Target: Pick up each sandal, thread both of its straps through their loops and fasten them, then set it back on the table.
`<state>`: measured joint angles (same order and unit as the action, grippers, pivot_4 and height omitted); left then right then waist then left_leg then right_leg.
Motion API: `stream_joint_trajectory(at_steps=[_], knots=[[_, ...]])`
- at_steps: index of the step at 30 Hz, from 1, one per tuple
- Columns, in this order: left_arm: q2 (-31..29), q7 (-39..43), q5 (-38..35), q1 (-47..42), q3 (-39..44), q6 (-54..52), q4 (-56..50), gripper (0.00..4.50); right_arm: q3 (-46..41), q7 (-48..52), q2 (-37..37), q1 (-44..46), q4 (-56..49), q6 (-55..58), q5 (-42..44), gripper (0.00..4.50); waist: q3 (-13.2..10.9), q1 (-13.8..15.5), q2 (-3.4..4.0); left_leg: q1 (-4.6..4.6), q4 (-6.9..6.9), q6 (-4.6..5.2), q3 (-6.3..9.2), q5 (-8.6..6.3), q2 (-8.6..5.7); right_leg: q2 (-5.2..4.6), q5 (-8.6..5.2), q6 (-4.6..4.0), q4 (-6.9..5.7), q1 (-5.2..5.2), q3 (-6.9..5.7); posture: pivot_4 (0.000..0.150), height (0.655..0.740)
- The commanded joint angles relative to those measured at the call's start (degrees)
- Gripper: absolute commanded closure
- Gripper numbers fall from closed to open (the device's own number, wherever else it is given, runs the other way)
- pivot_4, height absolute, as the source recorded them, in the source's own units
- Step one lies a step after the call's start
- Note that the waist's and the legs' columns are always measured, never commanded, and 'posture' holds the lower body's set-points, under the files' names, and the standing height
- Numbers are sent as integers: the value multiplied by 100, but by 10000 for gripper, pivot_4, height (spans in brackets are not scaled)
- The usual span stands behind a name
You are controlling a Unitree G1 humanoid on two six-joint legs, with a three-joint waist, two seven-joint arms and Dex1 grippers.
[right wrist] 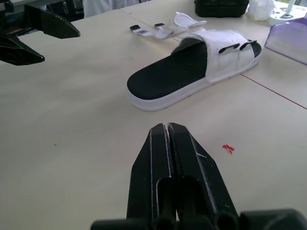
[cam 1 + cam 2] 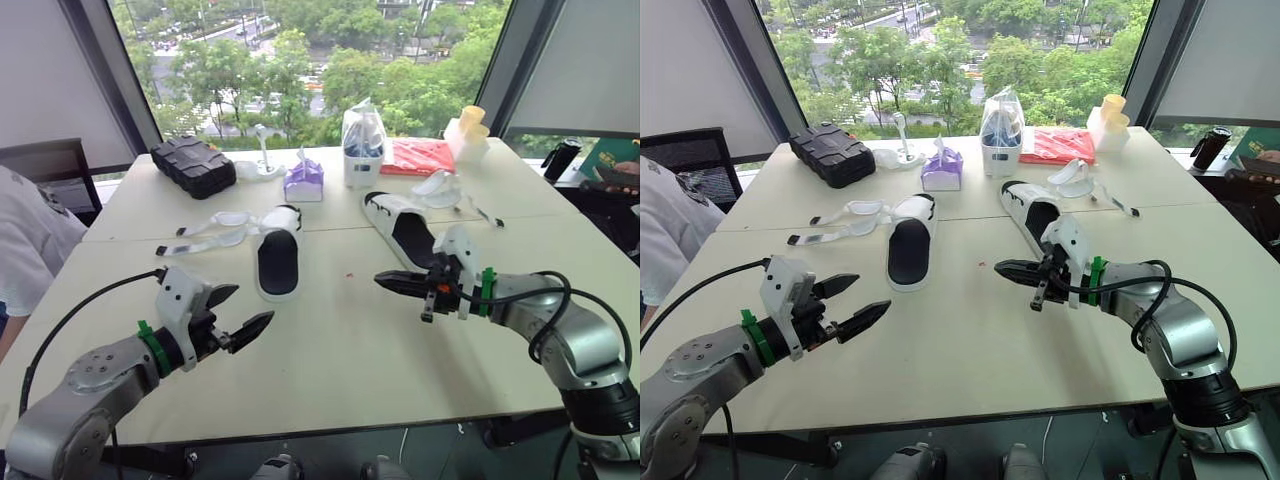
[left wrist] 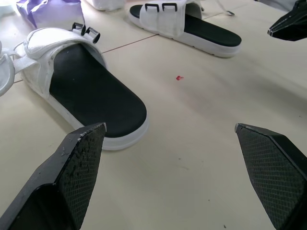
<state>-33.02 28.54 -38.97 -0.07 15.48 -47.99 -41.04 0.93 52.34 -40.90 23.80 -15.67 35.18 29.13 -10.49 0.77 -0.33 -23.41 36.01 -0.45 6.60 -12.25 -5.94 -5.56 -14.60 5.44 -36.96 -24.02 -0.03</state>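
left claw (image 2: 253, 304) released, empty | right claw (image 2: 380, 281) clenched on nothing | white slide sandal with black footbed (image 2: 277, 262) flat on cream worktop (image 2: 340, 365) ahead of left claw, its loose white straps (image 2: 208, 234) splayed aside | second matching sandal (image 2: 405, 232) just beyond right claw | judged light, straps floppy; pinch the stiffer sole edge

No readable text (on anything here).

The first sandal (image 2: 277, 260), white with black footbed and straps (image 2: 210, 232) unthreaded, is laid flat ahead of the left jaws, the like second sandal (image 2: 405, 228) beyond the right jaws.
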Motion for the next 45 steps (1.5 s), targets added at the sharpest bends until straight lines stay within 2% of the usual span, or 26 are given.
stream_joint_trajectory(at_steps=[1, 30, 36, 38, 40, 42, 45], knots=[[26, -97, -110, 2, 100, 146, -193, 180, -11, 50, 20, 95, -27, -183, -82, 45000, 0, -1, 0, 0, -1, 0, 0, 0, 0, 0, 0, 0, 0, 0, 0, 1500, 7400], [116, -300, 31, -487, -433, 411, 93, 180, -109, -85, 132, 359, 708, -850, -518, 45000, -2, -4, -4, -1, -6, 0, 0, 0, 0, 0, 0, 0, 6, -1, 0, 1500, 7400], [133, -319, 91, -492, -518, 462, 125, 180, 17, -643, 194, 666, 1404, -1478, -1379, 45000, -3, -3, -4, -1, -5, 0, -1, 0, -1, 1, 0, 0, 7, -1, 0, 1500, 7400], [145, -326, 115, -500, -553, 483, 140, 0, 68, -956, 242, 856, 1803, -1730, -1756, 39836, -3, -4, -4, -1, -7, 0, -1, 0, -1, 1, 0, 0, 8, -1, 0, 1500, 7400], [173, -329, 170, -520, -638, 523, 171, 0, 215, -1340, 257, 1248, 2561, -2278, -2337, 32796, -3, -15, -4, -1, -7, 0, -1, 0, -1, 1, 0, 0, 8, -2, 0, 1500, 7400], [196, -301, 233, -553, -721, 583, 217, 0, 614, -1803, 269, 1877, 3641, -3079, -3137, 21592, -4, -21, -3, 0, -7, 0, -7, 0, -3, 2, 1, -1, 7, -2, -1, 1500, 7400], [203, -260, 334, -631, -824, 681, 306, 0, 1492, -2798, 336, 2992, 5629, -4362, -4538, 7262, -4, -67, -3, 2, -7, -2, -18, 2, -4, 3, 3, -6, 6, -6, 5, 1500, 7400]])
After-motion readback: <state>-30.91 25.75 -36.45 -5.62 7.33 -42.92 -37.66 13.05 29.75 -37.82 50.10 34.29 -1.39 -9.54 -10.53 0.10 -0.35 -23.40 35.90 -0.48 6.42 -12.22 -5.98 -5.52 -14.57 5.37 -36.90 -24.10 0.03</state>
